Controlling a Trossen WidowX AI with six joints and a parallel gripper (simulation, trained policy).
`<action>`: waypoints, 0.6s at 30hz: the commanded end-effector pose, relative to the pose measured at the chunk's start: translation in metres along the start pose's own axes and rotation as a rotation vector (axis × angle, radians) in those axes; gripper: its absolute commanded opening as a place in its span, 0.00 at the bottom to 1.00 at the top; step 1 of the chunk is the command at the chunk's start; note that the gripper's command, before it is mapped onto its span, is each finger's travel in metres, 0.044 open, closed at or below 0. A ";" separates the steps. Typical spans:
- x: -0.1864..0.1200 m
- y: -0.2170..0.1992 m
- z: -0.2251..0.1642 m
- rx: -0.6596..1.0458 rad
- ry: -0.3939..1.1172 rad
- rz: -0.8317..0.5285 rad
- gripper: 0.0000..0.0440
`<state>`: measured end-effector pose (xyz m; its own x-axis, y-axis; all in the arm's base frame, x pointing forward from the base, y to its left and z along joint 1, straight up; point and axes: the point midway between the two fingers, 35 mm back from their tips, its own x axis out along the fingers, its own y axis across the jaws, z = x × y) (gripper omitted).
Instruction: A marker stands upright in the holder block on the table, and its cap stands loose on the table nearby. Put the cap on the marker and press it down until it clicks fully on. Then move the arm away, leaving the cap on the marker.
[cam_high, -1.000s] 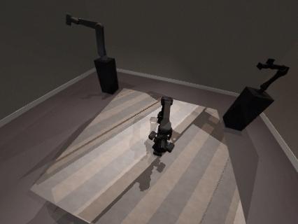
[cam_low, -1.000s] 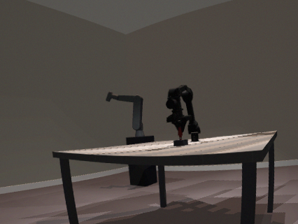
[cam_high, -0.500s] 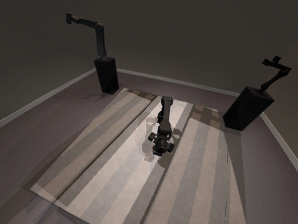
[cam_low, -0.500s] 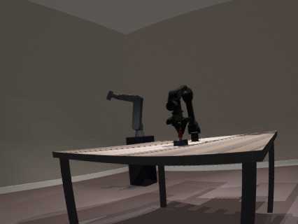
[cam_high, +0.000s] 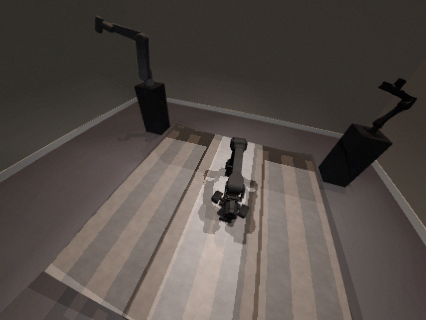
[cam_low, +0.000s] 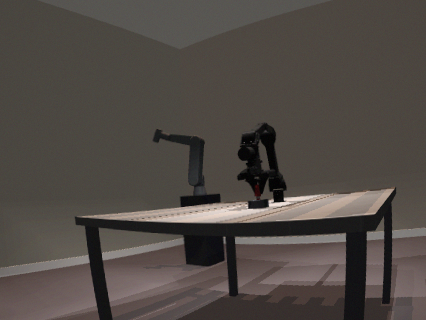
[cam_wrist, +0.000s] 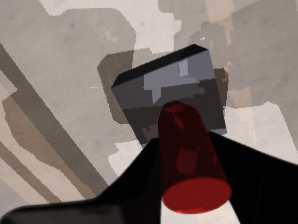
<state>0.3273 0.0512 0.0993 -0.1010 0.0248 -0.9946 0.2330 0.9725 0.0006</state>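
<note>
Holder block (cam_low: 258, 204) (cam_wrist: 172, 90) is my landmark, on the striped table (cam_high: 210, 280) (cam_low: 225, 227). My gripper (cam_high: 230, 216) (cam_low: 257, 189) (cam_wrist: 192, 165) is above it, fingers closed around the red cap (cam_low: 257, 191) (cam_wrist: 192, 160). Cap over block, roughly upright. Marker mostly hidden behind cap; can't tell how far it's seated. Arm (cam_high: 237, 167) (cam_low: 270, 150) bends down to block.

Matte black all over, six-joint arm (cam_high: 237, 167) (cam_low: 270, 147), slim straight links, chunky rounded joint housings, stubby blocky protrusions at the wrist end. Round dark drum shape near the wrist, exterior view. Black pincer (cam_high: 231, 212) (cam_low: 257, 186) (cam_wrist: 186, 165), broad smooth wedge-like fingers, tapering toward tips; finer markings too dark to read.
</note>
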 end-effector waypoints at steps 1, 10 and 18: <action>0.017 -0.006 -0.002 -0.010 0.034 -0.034 0.32; 0.010 -0.007 -0.015 -0.031 0.045 -0.012 0.76; -0.003 -0.004 -0.013 -0.045 -0.017 0.020 1.00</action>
<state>0.3120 0.0485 0.0969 -0.1107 0.0306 -0.9934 0.1961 0.9806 0.0084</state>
